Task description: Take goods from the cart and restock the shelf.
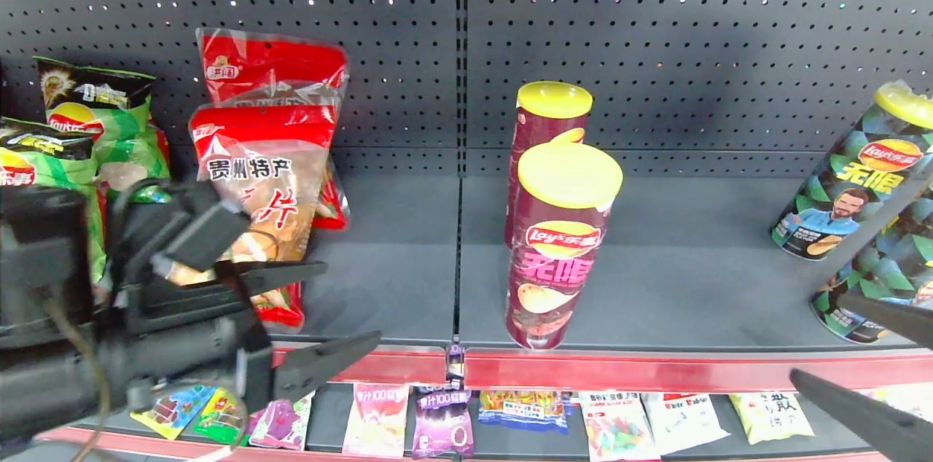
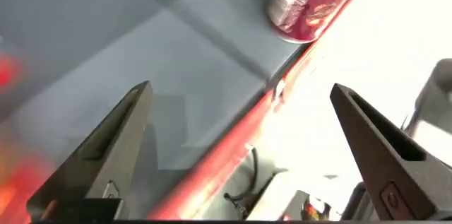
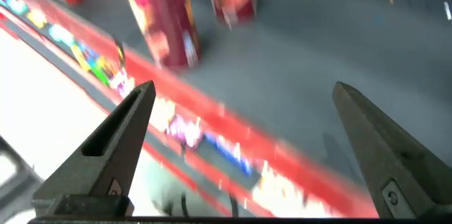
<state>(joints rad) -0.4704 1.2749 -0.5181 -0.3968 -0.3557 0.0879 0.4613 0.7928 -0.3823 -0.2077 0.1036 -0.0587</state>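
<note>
Front maroon can [image 1: 557, 265] upright on shelf [image 1: 678, 280], axis vert., lid up

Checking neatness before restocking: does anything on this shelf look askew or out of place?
The green cans at the right end of the shelf look tilted, tops leaning away from the middle, while the two maroon cans stand nearly upright. The camera's angle may exaggerate this. Nothing looks spilled or damaged.

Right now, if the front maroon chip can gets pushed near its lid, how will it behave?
The front maroon chip can stands tall and narrow, so a high push probably tips it. It sits near the red shelf edge, so it may fall off forward. Round body: once down, it likely rolls.
</note>
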